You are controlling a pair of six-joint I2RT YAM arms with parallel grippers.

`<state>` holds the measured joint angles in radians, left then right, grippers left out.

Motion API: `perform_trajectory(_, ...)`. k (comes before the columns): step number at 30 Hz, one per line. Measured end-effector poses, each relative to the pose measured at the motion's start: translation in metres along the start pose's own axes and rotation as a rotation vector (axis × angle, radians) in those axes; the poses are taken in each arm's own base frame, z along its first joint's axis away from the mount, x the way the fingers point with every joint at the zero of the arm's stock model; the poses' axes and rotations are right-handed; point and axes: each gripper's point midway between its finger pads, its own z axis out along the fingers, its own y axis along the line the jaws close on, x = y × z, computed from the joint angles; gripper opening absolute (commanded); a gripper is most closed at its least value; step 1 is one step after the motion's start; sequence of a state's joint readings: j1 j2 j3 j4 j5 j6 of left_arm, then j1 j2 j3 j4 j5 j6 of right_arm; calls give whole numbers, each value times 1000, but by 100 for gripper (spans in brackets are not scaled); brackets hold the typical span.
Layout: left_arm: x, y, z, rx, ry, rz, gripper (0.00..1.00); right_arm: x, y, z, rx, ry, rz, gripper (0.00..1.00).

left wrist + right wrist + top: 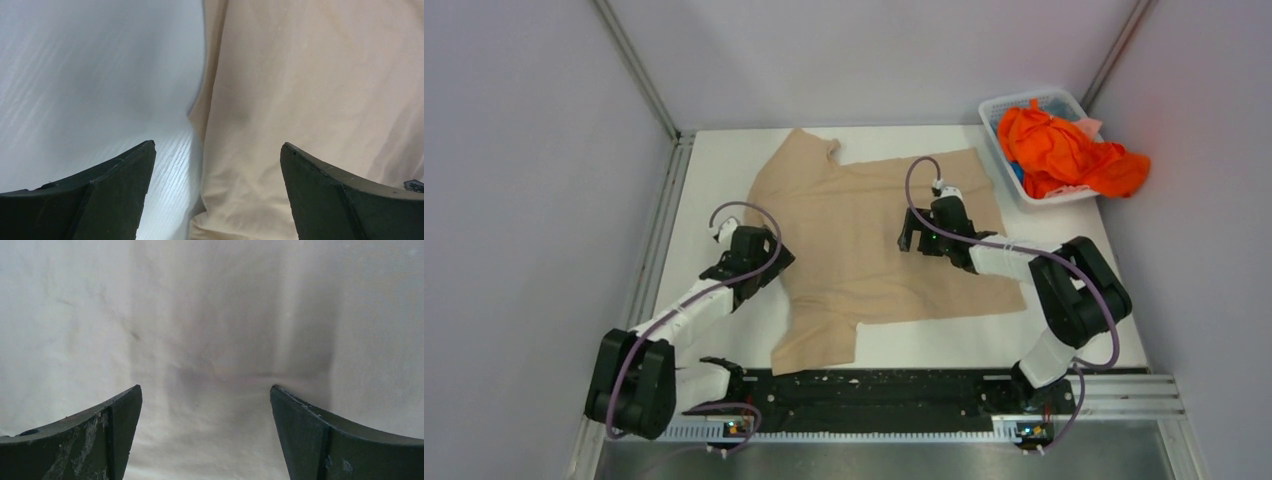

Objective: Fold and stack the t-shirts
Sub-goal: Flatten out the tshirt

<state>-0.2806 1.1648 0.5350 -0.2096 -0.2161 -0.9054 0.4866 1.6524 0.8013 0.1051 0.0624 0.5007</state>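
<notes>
Since nothing is folded yet, the job looks to be at its very start: getting hold of the first shirt. Nearest the arm bases, the left claw (759, 262) is spread wide and holds nothing. Right under it runs a side edge of the beige t-shirt (864, 255). Bare white table (90, 75) shows by one finger and tan cloth by the other. The right claw (921, 238) is a bit farther back, also wide and empty. Only smooth tan cloth lies beneath it, so it is over the middle of the shirt, not an edge. I cannot tell if either claw touches the cloth. The shirt lies spread flat on the table under and between both claws, with one sleeve sticking out toward the arm bases. Far past the right claw, at the back corner, a small white basket (996, 106) holds a heap of orange t-shirts (1064, 155), and some spill over its rim. I think the next move needs a claw to go down to an edge, pinch just the cloth, and lift it over. The left claw is well placed for that. The right claw may need to slide to an edge first, as flat cloth is hard to pinch.
</notes>
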Motion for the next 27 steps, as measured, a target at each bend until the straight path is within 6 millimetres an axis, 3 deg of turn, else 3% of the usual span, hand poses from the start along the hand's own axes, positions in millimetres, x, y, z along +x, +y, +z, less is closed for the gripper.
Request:
perform_trajectory(10,4,-10,23,33,20,-26,99,-7,-4,3,2,-19,29,99)
perform_trajectory(27,0,-34,32,103,40,-31,99,-7,-4,3,6,-20,29,99)
